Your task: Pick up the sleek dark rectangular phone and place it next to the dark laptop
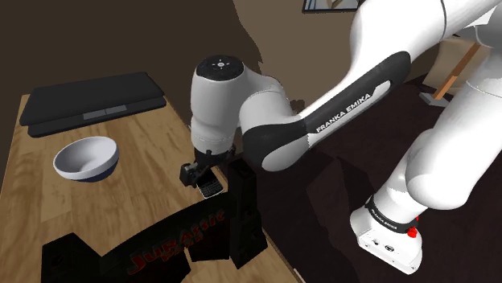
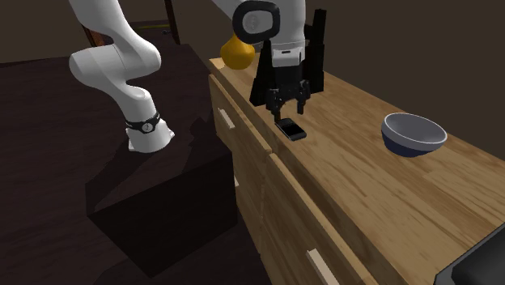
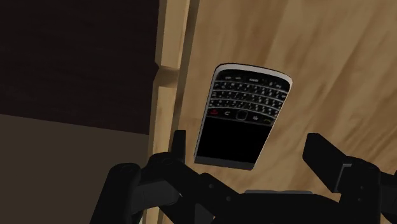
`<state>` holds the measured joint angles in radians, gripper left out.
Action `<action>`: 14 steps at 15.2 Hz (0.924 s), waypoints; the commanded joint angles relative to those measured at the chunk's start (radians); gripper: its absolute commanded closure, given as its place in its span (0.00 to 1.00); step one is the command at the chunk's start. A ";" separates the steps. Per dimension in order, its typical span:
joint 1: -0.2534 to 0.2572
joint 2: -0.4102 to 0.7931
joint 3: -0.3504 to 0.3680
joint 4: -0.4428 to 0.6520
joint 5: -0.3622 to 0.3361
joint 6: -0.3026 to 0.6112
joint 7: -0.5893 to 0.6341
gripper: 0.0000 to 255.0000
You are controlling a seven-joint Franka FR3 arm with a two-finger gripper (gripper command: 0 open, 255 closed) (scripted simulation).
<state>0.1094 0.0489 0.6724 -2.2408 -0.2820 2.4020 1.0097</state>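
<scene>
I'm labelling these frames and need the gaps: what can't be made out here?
Shoulder view: phone partly hidden by the hand.
Second exterior view: laptop cut off by the corner; yellow object half behind the arm, unidentifiable.
Shoulder view: red lettering on the black object unreadable.

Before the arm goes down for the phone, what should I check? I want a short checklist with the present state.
1. Jaws open: ok, they stand apart.
2. Phone centred under the jaws: ok, not yet touched.
3. Jaws across the phone's narrow side: ok, though it lies slightly askew.
4. Phone flat on the wood: ok, but close to the dresser edge.
5. Way to the laptop: ok, but the bowl stands near it; lift high.
6. Free spot beside the laptop: ok, bare wood.
</scene>
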 commanded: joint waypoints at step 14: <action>0.009 0.094 -0.024 -0.003 -0.111 0.067 0.075 1.00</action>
<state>0.1186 0.1419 0.6497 -2.2422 -0.3930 2.4706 1.0846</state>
